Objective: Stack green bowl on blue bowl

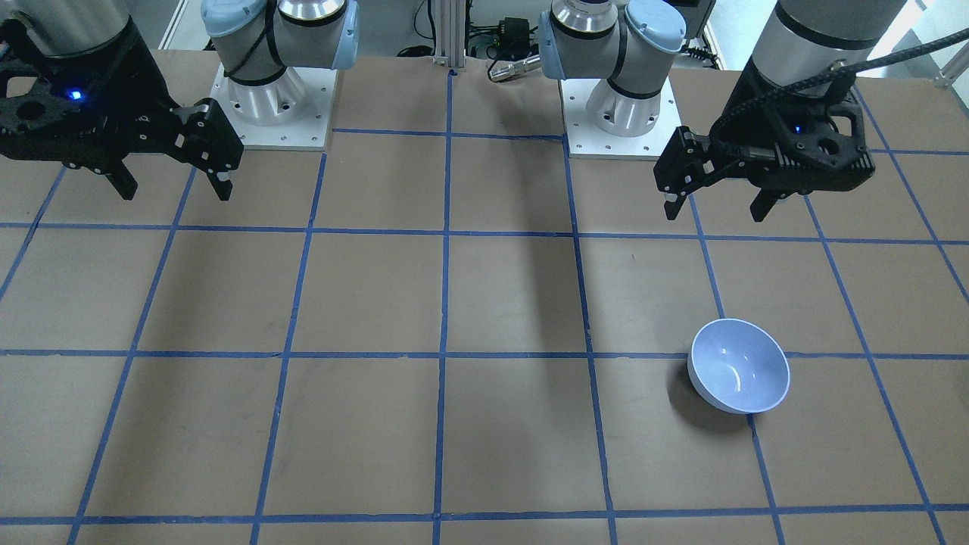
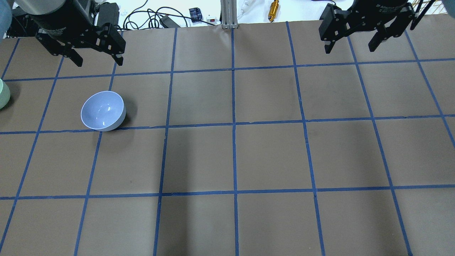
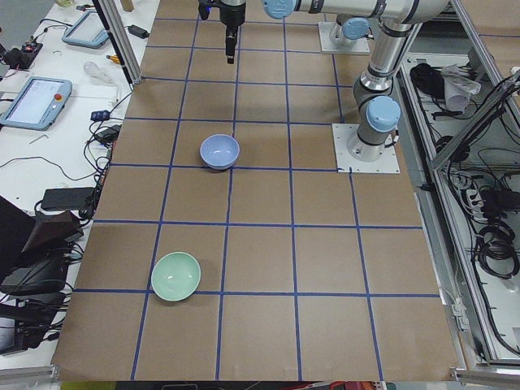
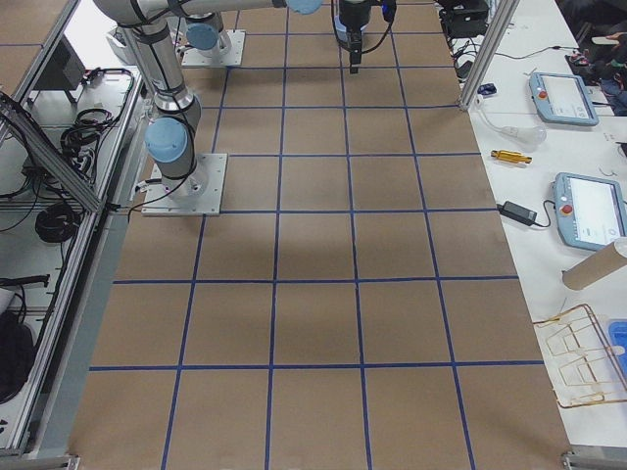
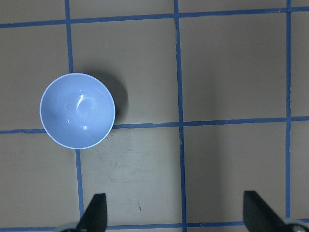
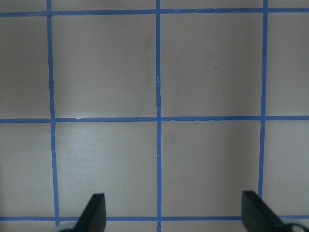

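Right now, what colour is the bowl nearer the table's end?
Pale mint: the green bowl, clearest in the exterior left view.

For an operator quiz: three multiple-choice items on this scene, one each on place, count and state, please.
1. Where is the green bowl? A) inside the blue bowl B) on the table, apart from it, toward the robot's left C) upside down on it
2. How many bowls show? A) two B) one C) three
3. The left hand is: A) shut on the blue bowl B) shut, empty C) open, empty
Key: 1 B, squares of table lie between them; 2 A, one green, one blue; 3 C, its wrist view shows spread fingers, nothing between.
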You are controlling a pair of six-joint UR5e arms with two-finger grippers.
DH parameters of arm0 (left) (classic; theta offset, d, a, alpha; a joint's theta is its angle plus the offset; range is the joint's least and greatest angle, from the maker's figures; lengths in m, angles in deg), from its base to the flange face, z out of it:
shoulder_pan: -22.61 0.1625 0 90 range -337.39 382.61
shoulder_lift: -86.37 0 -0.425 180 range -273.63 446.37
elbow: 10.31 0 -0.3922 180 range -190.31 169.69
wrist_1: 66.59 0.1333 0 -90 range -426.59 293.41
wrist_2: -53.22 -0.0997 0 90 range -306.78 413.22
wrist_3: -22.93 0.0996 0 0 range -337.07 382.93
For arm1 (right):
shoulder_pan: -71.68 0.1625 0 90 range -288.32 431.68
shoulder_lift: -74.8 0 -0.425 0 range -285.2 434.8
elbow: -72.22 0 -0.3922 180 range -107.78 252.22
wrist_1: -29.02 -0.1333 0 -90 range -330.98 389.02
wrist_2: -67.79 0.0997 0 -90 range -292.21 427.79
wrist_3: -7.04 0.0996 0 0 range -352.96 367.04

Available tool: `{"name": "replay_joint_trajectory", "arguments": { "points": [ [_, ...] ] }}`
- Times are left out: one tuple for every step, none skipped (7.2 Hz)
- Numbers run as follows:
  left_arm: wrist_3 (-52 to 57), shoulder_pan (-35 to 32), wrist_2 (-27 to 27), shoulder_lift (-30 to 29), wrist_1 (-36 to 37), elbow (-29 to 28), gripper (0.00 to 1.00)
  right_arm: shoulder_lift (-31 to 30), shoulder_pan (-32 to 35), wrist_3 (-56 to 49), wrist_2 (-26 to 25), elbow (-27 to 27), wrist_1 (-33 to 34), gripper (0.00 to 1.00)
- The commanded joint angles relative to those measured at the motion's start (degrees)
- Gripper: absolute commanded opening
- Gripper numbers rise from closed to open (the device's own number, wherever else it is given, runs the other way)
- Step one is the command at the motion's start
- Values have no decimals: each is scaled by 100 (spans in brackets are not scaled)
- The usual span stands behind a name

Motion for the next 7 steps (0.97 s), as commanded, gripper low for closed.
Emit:
{"name": "replay_joint_trajectory", "arguments": {
  "points": [
    [788, 413, 10, 1, -174, -34, 100, -5, 0, 0, 3, 0, 0, 100],
    [1481, 930, 19, -8, -497, -156, 100, 4, 0, 0, -6, 0, 0, 100],
    [2689, 1509, 10, -164, -787, -383, 100, -5, 0, 0, -6, 0, 0, 100],
    [4146, 2106, -16, -331, -773, -490, 100, 4, 0, -9, -6, 0, 0, 100],
    [5048, 2661, -25, -585, -738, -543, 100, 4, 0, -9, -6, 0, 0, 100],
    [6092, 3093, -25, -866, -242, -544, 100, -5, 0, -9, -6, 0, 0, 100],
    [7225, 3541, -43, -1278, 233, -553, 100, 4, 0, -9, -6, 0, 0, 100]
  ]
}}
